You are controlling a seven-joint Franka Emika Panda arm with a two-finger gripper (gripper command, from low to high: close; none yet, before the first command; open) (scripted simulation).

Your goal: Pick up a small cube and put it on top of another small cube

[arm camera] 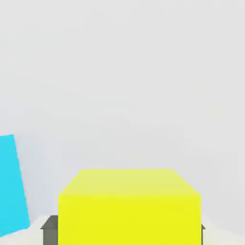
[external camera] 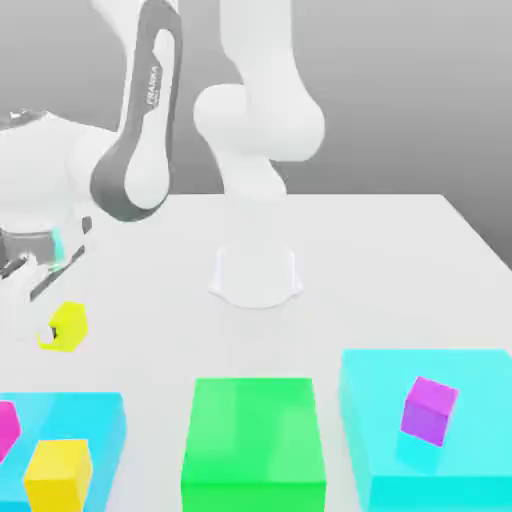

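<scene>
The small cube (external camera: 66, 326) is bright lemon-yellow and sits low over the white table at the exterior view's left. My gripper (external camera: 58, 318) reaches down to it from the left, under the white hand. In the hand view the small cube (arm camera: 129, 210) sits close up between my dark grey fingertips (arm camera: 49, 230), one against each side. My gripper (arm camera: 125, 230) is shut on it. I cannot tell whether the cube touches the table.
A cyan platform (external camera: 95, 415) at the front left carries a larger golden-yellow cube (external camera: 58, 472) and a magenta block (external camera: 6, 425). A green platform (external camera: 255, 440) stands at front centre. The cyan platform (external camera: 480, 400) at right holds a purple cube (external camera: 430, 410). The arm's base (external camera: 255, 275) stands mid-table.
</scene>
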